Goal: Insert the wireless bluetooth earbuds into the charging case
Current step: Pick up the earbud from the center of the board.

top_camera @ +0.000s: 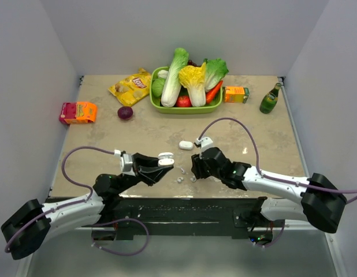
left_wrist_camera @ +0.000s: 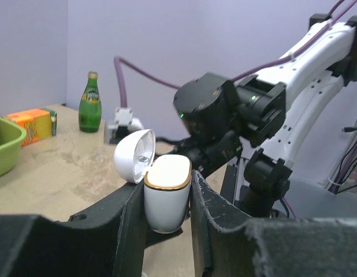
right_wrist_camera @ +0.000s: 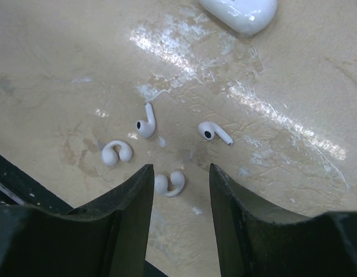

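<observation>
My left gripper (left_wrist_camera: 167,203) is shut on the white charging case (left_wrist_camera: 166,196), which stands upright with a gold rim and its lid (left_wrist_camera: 134,154) swung open. From above, this case (top_camera: 165,158) sits left of the right gripper (top_camera: 194,172). Several tiny white earbuds lie on the table: two clip-shaped ones (right_wrist_camera: 117,153) (right_wrist_camera: 168,183) and two stemmed ones (right_wrist_camera: 146,124) (right_wrist_camera: 213,132). My right gripper (right_wrist_camera: 181,168) hangs low over them, open, its fingers straddling one clip-shaped earbud without touching it. In the top view the earbuds (top_camera: 181,175) show as small specks.
A second closed white case (right_wrist_camera: 239,12) (top_camera: 185,145) lies just beyond the earbuds. At the back stand a green basket (top_camera: 157,104) of vegetables, a chips bag (top_camera: 131,86), a purple onion (top_camera: 125,112), a red-orange pack (top_camera: 78,112), a juice box (top_camera: 236,94) and a green bottle (top_camera: 270,99).
</observation>
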Controlling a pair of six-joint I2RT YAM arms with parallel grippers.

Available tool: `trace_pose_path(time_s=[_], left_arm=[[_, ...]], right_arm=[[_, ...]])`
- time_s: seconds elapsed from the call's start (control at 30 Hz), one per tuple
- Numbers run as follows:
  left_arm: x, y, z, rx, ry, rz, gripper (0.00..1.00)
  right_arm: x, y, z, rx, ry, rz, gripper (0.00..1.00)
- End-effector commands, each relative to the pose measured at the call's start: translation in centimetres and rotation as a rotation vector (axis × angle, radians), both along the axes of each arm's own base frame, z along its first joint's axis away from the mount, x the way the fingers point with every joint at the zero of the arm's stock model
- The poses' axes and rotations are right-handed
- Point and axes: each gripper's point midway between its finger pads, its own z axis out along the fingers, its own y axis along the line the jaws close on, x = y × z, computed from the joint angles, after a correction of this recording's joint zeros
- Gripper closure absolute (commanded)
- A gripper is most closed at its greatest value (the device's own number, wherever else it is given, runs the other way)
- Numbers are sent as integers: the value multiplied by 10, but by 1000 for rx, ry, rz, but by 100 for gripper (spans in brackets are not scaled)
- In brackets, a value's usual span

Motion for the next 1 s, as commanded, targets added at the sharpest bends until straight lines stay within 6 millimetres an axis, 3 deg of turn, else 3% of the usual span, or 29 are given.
trace_pose_path(time_s=[0.0,0.4,0.77,0.97], left_arm=[[-21,22,-58,50,46,-9,100],[-26,30,-74,66,66,1,100],[-45,18,-78,124,31,-127,100],[-47,15,-81,136,55,-150,100]], right_arm=[[14,10,16,13,-59,-8,54],[39,4,19,-44,-104,-65,56],[47,7,0,-124,-72,-56,59],[43,10,6,-144,-67,-18,52]])
